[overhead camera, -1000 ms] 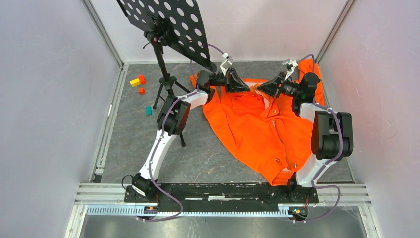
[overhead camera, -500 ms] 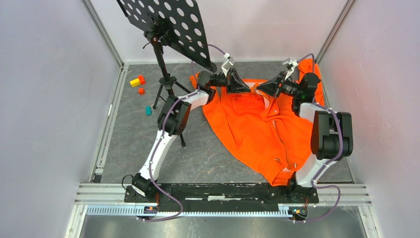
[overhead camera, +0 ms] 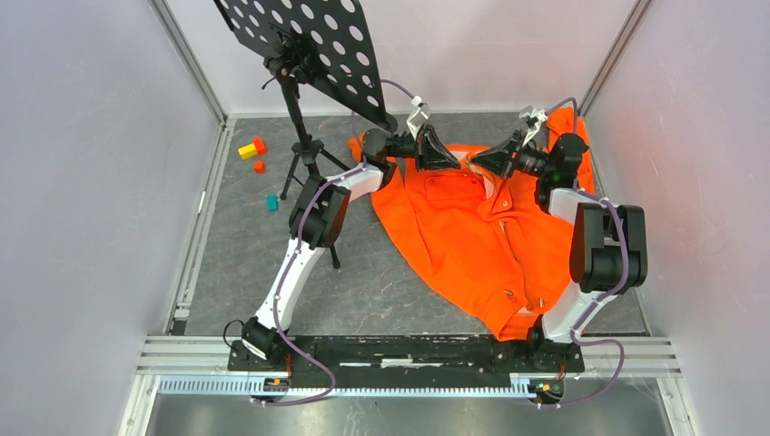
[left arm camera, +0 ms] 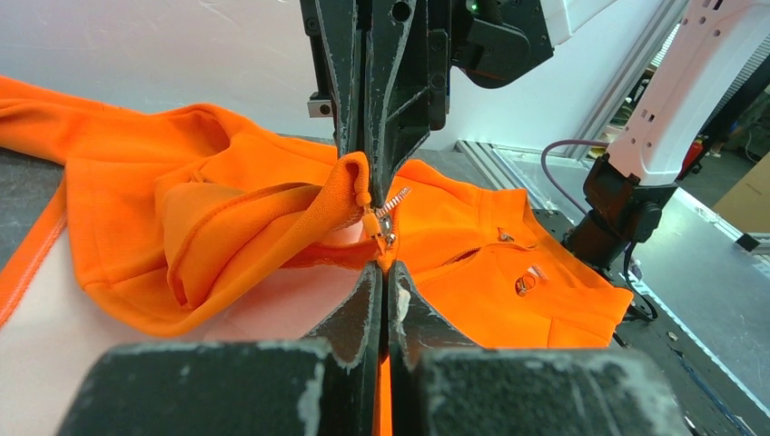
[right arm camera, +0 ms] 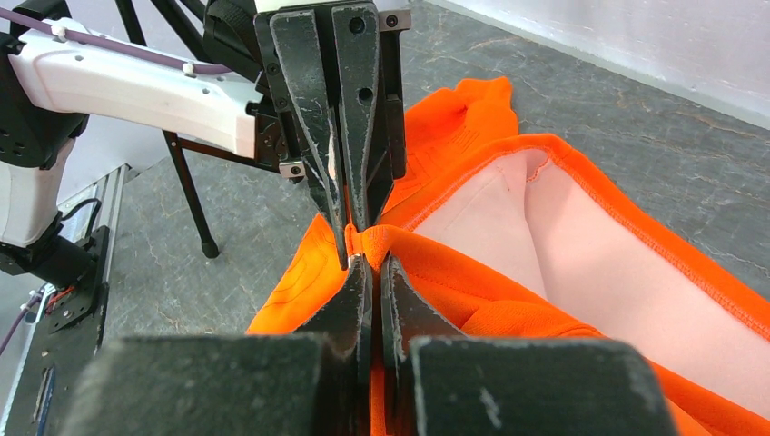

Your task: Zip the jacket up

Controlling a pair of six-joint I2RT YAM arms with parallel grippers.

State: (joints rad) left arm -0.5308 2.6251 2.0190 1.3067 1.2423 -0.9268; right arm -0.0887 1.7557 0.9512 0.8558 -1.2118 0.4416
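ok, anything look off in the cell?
Nothing damaged or spilled. The bright orange fabric jacket lies diagonal, hem reaching the right arm's base. A black perforated music stand stands close beside the left arm, and small coloured blocks sit loose at far left.

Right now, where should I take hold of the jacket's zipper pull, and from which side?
Pinch the zipper pull by its flat metal tab, which stands free and tilted above the slider at the jacket collar. Probably come from the pocket side; on the other side folded collar fabric crowds it.
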